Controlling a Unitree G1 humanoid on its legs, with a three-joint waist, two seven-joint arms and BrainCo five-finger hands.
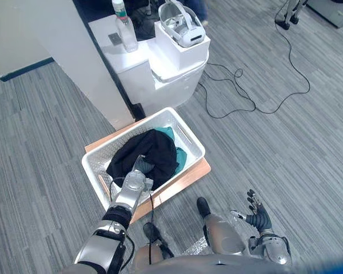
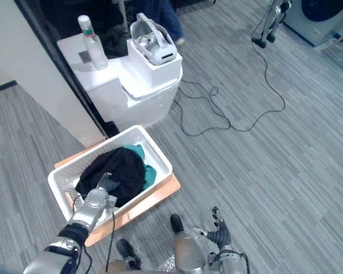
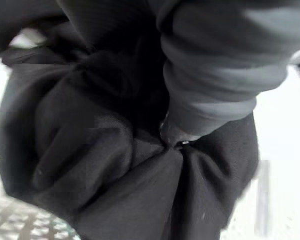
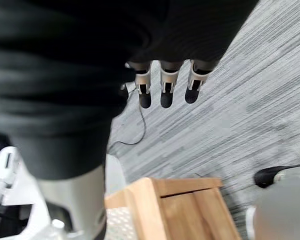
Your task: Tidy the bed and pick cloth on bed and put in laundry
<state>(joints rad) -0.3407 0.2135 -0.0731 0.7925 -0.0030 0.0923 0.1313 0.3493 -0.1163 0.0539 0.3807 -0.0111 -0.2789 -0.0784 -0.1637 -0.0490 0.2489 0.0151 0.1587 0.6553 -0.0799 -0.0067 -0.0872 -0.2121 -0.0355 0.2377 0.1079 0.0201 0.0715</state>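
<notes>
Now: cloth (image 1: 154, 151) in basket (image 1: 195, 147), likely soft, light; pinch any fold. Left hand (image 1: 136, 182) at its middle, grip unclear; right hand (image 1: 258, 217) splayed.

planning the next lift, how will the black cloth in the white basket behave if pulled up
Probably floppy: the black cloth lies bunched in soft folds, so it should sag. It may drag the teal cloth touching it along.

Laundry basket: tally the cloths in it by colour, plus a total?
Bunched black cloth: 1
Crumpled teal cloth, partly under the black one: 1
Total in the white perforated plastic basket: 2
</notes>
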